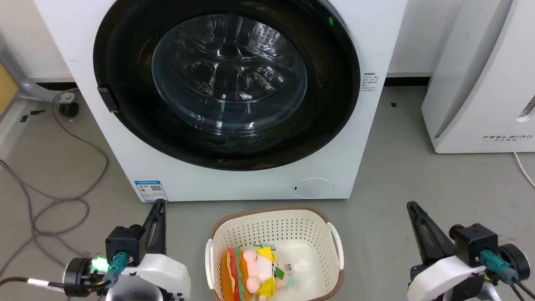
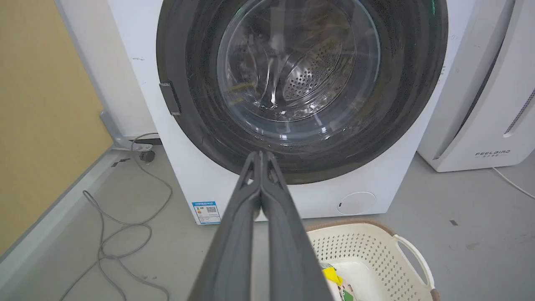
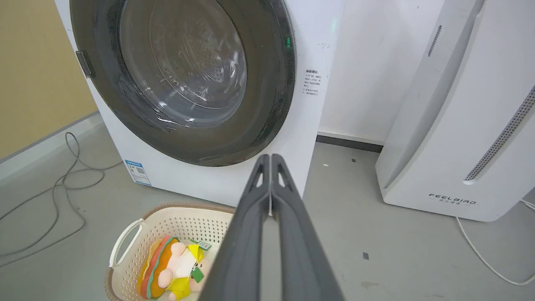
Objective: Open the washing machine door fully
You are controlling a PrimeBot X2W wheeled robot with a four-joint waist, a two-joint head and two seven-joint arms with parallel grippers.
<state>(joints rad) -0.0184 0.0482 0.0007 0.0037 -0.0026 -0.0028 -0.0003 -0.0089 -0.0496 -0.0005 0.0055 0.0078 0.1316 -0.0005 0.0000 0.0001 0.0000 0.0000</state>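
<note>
Left tool (image 2: 261, 155) sits low at the near left, its two dark fingers pressed tight together with nothing between them, tips lined up with the lower rim of the door (image 2: 301, 75). Right tool (image 3: 271, 157) mirrors it at the near right, fingers likewise closed on nothing, pointing toward the right edge of the washer (image 3: 311, 138). Both hang well short of the machine, touching nothing.

Now the big picture: the washer stands dead ahead on the grey floor (image 1: 397, 167), white and boxy. Its door is shut, the glossy black ring lying flush on the front. The clear glass bowl at its middle shows the perforated steel drum behind. To the right, apart from the washer, there's a white appliance (image 1: 480, 83) marked FEELBIRD.

On the near floor, between the two tools and just in front of the washer, sits a cream basket (image 1: 273, 225) with a brown rim. A burger-shaped plush toy (image 1: 246, 271) lies inside it, toward the left. Grey cables (image 1: 62, 200) loop across the floor at the left.

Down to the small stuff: low on the washer's front, a blue label (image 1: 151, 190) at the left corner and a round cap (image 1: 313, 187) toward the right. A dark latch tab (image 1: 108, 99) sits at the door's left edge, and a green light (image 1: 330, 21) glows at the ring's upper right.
</note>
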